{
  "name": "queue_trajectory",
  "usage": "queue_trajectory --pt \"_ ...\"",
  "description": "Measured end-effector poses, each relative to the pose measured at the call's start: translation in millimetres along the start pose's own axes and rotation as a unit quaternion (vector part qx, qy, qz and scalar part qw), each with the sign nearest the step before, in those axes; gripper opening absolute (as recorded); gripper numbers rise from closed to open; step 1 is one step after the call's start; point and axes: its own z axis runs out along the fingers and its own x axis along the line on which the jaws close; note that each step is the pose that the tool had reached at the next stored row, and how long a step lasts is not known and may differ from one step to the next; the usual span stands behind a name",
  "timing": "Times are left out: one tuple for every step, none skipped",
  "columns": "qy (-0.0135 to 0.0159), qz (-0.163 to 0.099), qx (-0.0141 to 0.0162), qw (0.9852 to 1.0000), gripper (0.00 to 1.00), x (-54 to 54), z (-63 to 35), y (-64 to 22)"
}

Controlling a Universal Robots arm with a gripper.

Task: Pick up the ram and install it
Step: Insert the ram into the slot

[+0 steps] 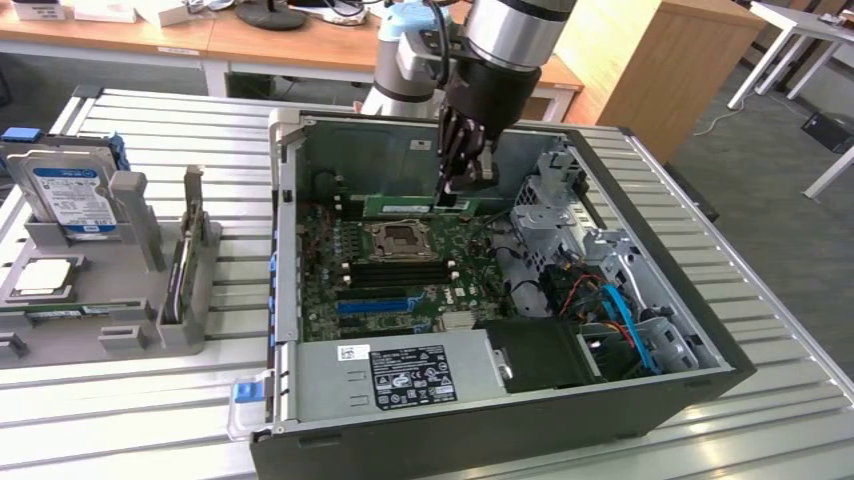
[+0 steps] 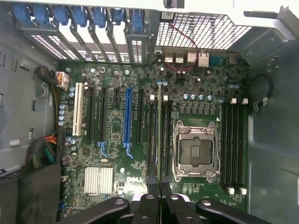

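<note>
The ram (image 1: 396,205) is a long thin green board, held level inside the open computer case (image 1: 283,250) above the motherboard (image 1: 387,290). My gripper (image 1: 455,190) reaches down into the case and is shut on the ram's end toward the exterior view's right. In the wrist view the ram (image 2: 160,130) shows edge-on as a thin line running out from between my black fingers (image 2: 148,205). It lies along the black memory slots (image 2: 153,140) beside the CPU socket (image 2: 195,151). Whether it touches a slot I cannot tell.
A grey holder (image 1: 127,300) on the exterior view's left carries a hard drive with a blue-and-white label (image 1: 67,195) and a CPU chip (image 1: 47,275). Inside the case are the power supply (image 1: 414,375), a metal drive cage (image 1: 554,200), a blue slot (image 2: 127,116) and cables (image 1: 621,310).
</note>
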Motion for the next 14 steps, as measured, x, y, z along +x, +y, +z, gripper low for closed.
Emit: queue_trajectory --pt "0.0 0.0 0.0 1.0 0.12 0.1 1.8 -0.1" --pt "0.0 0.0 0.0 1.0 0.12 0.1 3.6 -0.2" --pt "0.0 0.0 0.0001 1.0 0.12 0.2 7.0 -0.5" --pt "0.0 0.0 0.0002 1.0 0.12 0.4 12.9 -0.9" --pt "0.0 0.0 0.0002 1.0 0.12 0.6 18.8 -1.2" --pt "0.0 0.0 0.0002 1.0 0.12 0.7 22.0 -1.5" --pt "-0.0001 0.0 0.0003 1.0 0.12 0.7 23.3 -1.6" --pt "0.0 0.0 0.0003 1.0 0.12 0.8 24.6 -1.7" --pt "0.0 0.0 0.0003 1.0 0.12 0.8 25.9 -1.7" --pt "0.0 0.0 0.0002 1.0 0.12 0.9 27.0 -1.8" --pt "0.0 0.0 0.0003 1.0 0.12 0.9 28.2 -1.9" --pt "0.0 0.0 0.0002 1.0 0.12 0.9 29.3 -2.0" --pt "0.0 0.0 0.0003 1.0 0.12 1.0 30.7 -2.0" --pt "0.0 0.0 0.0003 1.0 0.12 1.0 31.9 -2.1"
